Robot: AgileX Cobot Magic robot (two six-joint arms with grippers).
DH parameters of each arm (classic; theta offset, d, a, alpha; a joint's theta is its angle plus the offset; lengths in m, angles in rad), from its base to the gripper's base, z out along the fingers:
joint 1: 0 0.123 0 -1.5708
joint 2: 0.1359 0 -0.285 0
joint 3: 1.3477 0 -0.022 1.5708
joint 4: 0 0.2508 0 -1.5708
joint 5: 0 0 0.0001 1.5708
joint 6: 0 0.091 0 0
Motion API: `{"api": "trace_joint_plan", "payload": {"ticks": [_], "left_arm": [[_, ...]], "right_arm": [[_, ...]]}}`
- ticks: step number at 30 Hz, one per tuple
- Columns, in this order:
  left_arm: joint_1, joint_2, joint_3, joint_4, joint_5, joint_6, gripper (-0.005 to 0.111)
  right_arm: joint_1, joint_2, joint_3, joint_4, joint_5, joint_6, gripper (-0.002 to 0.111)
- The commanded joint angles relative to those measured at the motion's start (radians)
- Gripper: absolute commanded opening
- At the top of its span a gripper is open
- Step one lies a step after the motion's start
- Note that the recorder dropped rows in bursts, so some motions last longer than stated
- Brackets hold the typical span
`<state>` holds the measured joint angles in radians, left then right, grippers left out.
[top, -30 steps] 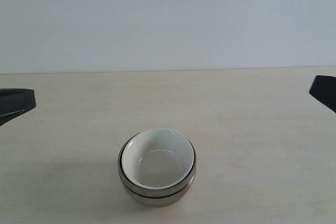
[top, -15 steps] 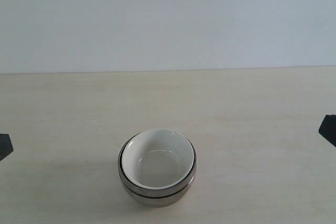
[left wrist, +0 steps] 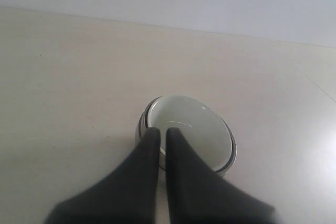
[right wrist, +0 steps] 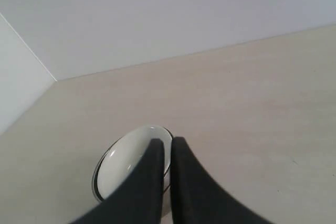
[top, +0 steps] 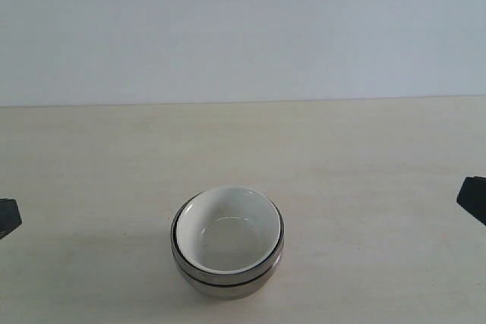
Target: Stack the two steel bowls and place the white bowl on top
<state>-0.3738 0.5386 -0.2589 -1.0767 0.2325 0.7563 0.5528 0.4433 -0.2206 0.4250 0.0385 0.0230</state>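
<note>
white bowl (top: 226, 229) sits atop the two steel bowls (top: 228, 282); left gripper (left wrist: 162, 131) and right gripper (right wrist: 167, 141) have drawn back, jaws closed, empty: stack looks finished.

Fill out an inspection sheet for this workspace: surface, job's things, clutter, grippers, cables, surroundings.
Surface: pale wood-look table, bare apart from one stack of bowls.
Job's things: steel bowls nested at the near middle of the table, white bowl seated upright inside the top one. The stack looks complete.
Clutter: nothing seen.
Grippers: left gripper and right gripper both shut and empty, off to either side of the stack and touching nothing.
Cables: nothing seen.
Surroundings: plain pale wall behind the table.
</note>
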Motion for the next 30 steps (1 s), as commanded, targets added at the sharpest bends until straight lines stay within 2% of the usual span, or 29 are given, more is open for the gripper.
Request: {"api": "trace_joint_plan", "payload": {"ticks": [1,7,12,19,22,26,30], "left_arm": [[0.003,-0.008,0.004,-0.011,-0.001,0.004,0.004],[0.020,-0.028,0.004,-0.011,0.006,0.003,0.004],[0.106,-0.209,0.004,-0.004,-0.006,0.012,0.004],[0.218,-0.520,0.004,-0.004,-0.007,0.161,0.004],[0.249,-0.539,0.004,-0.004,-0.012,0.251,0.004],[0.311,-0.539,0.004,-0.004,-0.020,0.254,0.004],[0.425,-0.539,0.010,-0.004,0.001,0.258,0.004]], "right_arm": [[-0.003,-0.008,0.002,-0.006,0.001,-0.002,0.000],[-0.003,-0.008,0.002,-0.006,0.001,-0.002,0.000],[-0.003,-0.008,0.002,-0.006,-0.001,-0.002,0.000],[-0.003,-0.008,0.002,-0.006,-0.001,-0.003,0.000],[-0.003,-0.008,0.002,-0.006,-0.001,-0.003,0.000],[-0.003,-0.008,0.002,-0.006,-0.005,-0.003,0.000],[-0.003,-0.008,0.002,-0.006,-0.005,-0.003,0.000]]}}
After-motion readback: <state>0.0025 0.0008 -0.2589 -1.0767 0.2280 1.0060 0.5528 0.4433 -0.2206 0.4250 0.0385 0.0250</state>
